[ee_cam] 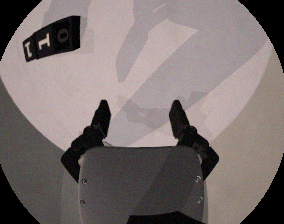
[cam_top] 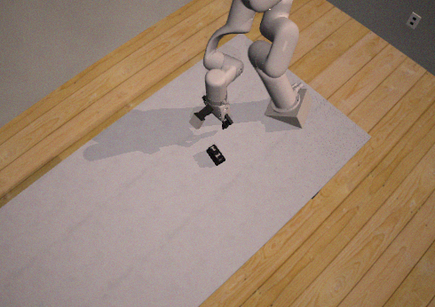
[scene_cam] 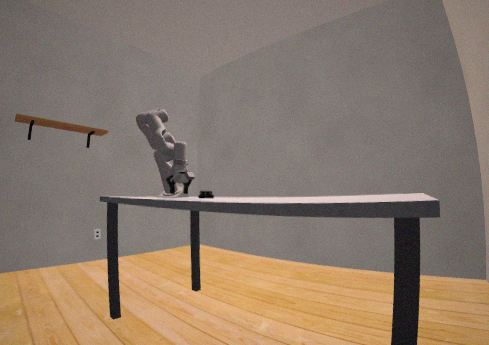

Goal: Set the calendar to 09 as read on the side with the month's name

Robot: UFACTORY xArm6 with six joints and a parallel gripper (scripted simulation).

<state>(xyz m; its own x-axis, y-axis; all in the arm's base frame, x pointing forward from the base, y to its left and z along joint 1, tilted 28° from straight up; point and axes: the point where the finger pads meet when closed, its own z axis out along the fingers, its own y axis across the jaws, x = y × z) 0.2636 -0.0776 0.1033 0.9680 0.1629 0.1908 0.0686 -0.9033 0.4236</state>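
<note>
The calendar, a small black tray with dark cubes (cam_top: 216, 155) (scene_cam: 206, 194) (ee_cam: 52, 40), stands on the pale table top. Tray and cubes are hard to tell apart. In the wrist view it is at the upper left, turned sideways, with two pale 1-like marks and a dim 0 at its right end. The month's name and the tray's floor cannot be made out. My gripper (cam_top: 213, 119) (scene_cam: 179, 190) (ee_cam: 140, 107) is open and empty, above the table on the arm-base side of the calendar. The calendar is outside the fingers.
The white table top (cam_top: 133, 211) (scene_cam: 319, 198) carries the arm's base (cam_top: 290, 110) behind the gripper. The arm's shadow falls over the table beside the calendar. A wall shelf (scene_cam: 60, 124) hangs away from the table.
</note>
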